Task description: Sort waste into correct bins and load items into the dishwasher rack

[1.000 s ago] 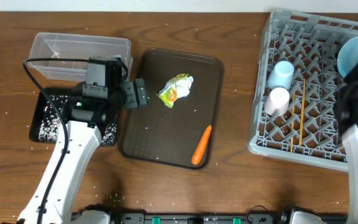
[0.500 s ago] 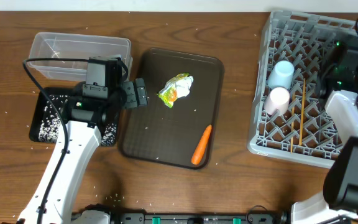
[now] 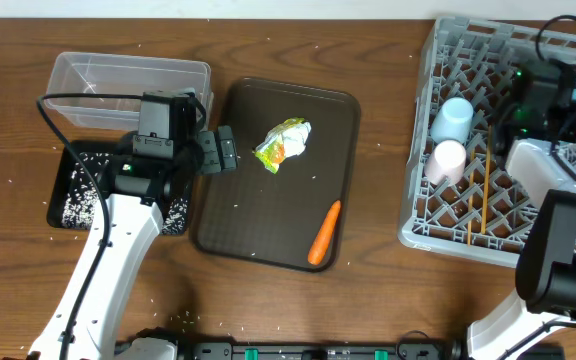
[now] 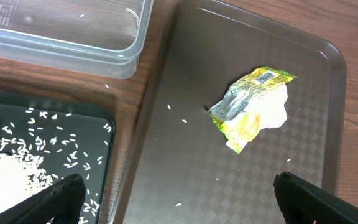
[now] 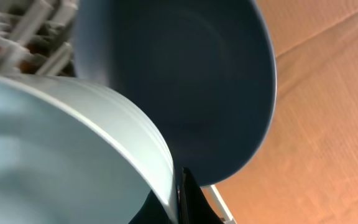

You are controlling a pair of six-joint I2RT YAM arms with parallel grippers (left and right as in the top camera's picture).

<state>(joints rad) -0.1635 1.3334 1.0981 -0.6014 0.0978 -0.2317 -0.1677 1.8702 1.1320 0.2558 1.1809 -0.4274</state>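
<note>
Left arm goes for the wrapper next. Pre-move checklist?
1. Left gripper open: ok.
2. Wrapper lying free on the brown tray, ahead of the open jaws: ok.
3. Carrot apart from the wrapper: ok.
4. Clear tub uncovered, looks empty: ok.
5. Right gripper shut on the bowl at its rim: ok. Bowl seated in the rack: cannot tell.
6. Right gripper over the rack, away from the brown tray: ok.
</note>
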